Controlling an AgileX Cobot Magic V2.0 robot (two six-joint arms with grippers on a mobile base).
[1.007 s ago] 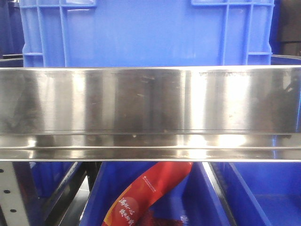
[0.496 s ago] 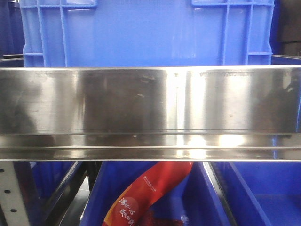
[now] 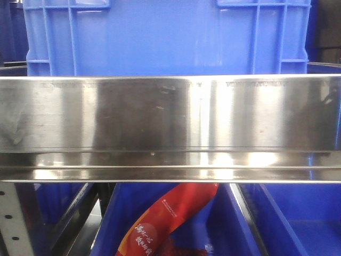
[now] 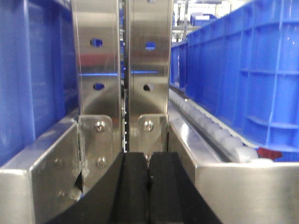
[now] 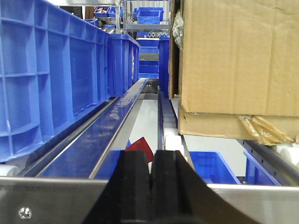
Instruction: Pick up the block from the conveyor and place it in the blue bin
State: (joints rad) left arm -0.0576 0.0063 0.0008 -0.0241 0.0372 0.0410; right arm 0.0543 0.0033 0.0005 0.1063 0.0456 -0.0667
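Note:
No block and no conveyor belt show in any view. My left gripper is shut, its black fingers pressed together with nothing between them, facing two steel uprights. In the right wrist view my right gripper is also shut and empty, just above a steel rail. Open blue bins stand below the rail in the front view, and one blue bin lies ahead of the right gripper. I cannot tell which bin the task means. Neither gripper shows in the front view.
A wide steel rail crosses the front view with a large blue crate above it. A red packet lies in a lower bin. Blue crates and white rollers flank the left gripper. A cardboard box sits right of the right gripper.
Only the reflections on the steel rail have shifted a little. Nothing else has visibly moved.

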